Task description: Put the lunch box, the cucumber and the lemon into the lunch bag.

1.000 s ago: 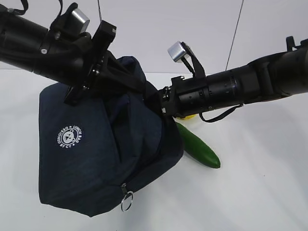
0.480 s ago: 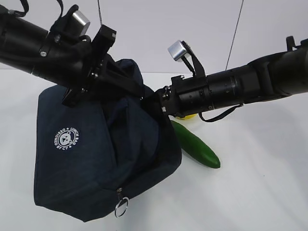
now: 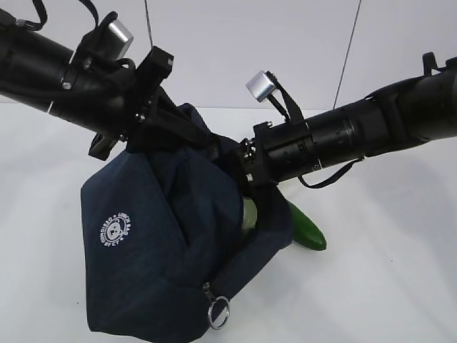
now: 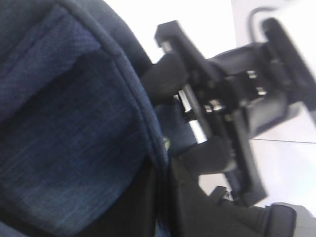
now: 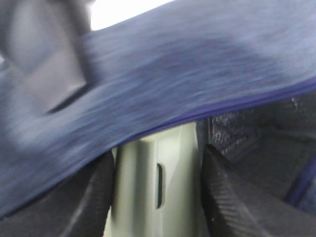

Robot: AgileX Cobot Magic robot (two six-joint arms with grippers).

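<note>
White table [image 3: 385,286]: one lunch bag [image 3: 157,250], one cucumber [image 3: 307,230], one lunch box [image 5: 153,192].

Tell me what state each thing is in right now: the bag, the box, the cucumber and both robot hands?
Bag: lifted and tilted, mouth open, zipper undone.
Box: at the bag's mouth, between the right hand's fingers.
Cucumber: lying on the table, partly hidden behind the bag.
Left hand: shut on the bag's top edge.
Right hand: reaching into the bag's mouth, around the box; whether it grips, unclear.
</note>
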